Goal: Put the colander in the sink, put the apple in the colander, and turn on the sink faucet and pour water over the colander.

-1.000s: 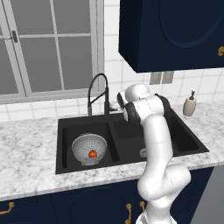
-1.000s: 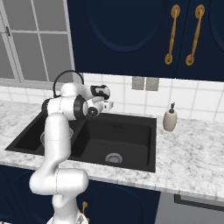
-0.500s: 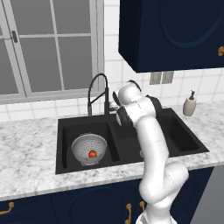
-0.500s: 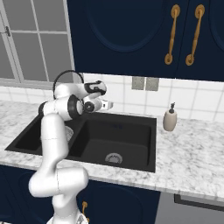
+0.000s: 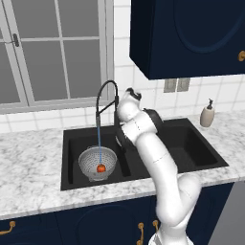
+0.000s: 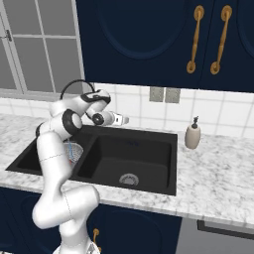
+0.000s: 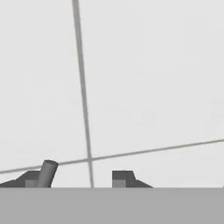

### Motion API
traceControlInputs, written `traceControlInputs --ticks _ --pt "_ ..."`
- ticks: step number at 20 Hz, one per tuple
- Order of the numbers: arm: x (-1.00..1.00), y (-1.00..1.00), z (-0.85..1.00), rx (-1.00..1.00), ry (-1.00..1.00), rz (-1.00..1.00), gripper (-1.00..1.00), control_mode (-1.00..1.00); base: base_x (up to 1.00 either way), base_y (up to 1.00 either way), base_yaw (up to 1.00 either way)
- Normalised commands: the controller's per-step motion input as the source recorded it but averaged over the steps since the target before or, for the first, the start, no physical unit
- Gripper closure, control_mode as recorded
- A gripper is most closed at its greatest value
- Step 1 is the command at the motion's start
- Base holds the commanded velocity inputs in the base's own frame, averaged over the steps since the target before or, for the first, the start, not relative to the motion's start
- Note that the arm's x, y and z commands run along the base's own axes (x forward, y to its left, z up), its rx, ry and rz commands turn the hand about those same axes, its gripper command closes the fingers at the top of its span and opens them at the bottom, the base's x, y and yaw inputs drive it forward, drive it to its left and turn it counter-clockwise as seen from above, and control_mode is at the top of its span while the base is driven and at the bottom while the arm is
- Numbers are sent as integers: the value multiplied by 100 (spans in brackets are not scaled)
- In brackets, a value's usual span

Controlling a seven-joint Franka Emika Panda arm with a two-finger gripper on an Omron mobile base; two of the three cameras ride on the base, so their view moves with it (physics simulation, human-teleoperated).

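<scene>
Your colander (image 5: 97, 163) sits in the basin at the centre-left of the left base view, with the apple (image 5: 101, 168) resting low inside it. That places both right under the spout of the sink faucet (image 5: 106, 103), so the water (image 5: 99, 141), a thin blue stream, falls straight onto the fruit. Judging by this, all three parts of the task look met and you have little left but to back the arm away.

The sink (image 6: 158, 178) in the right base view shows its other basin bare but for the round drain (image 6: 129, 179).

The gripper (image 7: 80, 178) is up by the faucet's lever side, pointed at the tiled wall (image 7: 153, 87). Its tips stand a little apart with a bare gap between them; a small grey rod lies against one fingertip (image 7: 30, 179), probably the lever, but you cannot tell whether it is touching or pinched.

Around this, the soap dispenser (image 6: 192, 135) stands on the marble counter (image 6: 223, 173) well to the right, out of the way. The faucet's arch is the nearest thing to the arm, so mind it as you withdraw.
</scene>
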Motion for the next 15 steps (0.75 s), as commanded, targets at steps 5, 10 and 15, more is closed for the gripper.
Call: traceControlInputs --ticks 5,10,15 --pt "-10 -99 -32 0 11 -5 100 -100 0 0 0" --pt "-7 -85 -22 4 14 -3 100 -100 0 0 0" --pt "-3 -25 0 9 9 -1 100 -100 0 0 0"
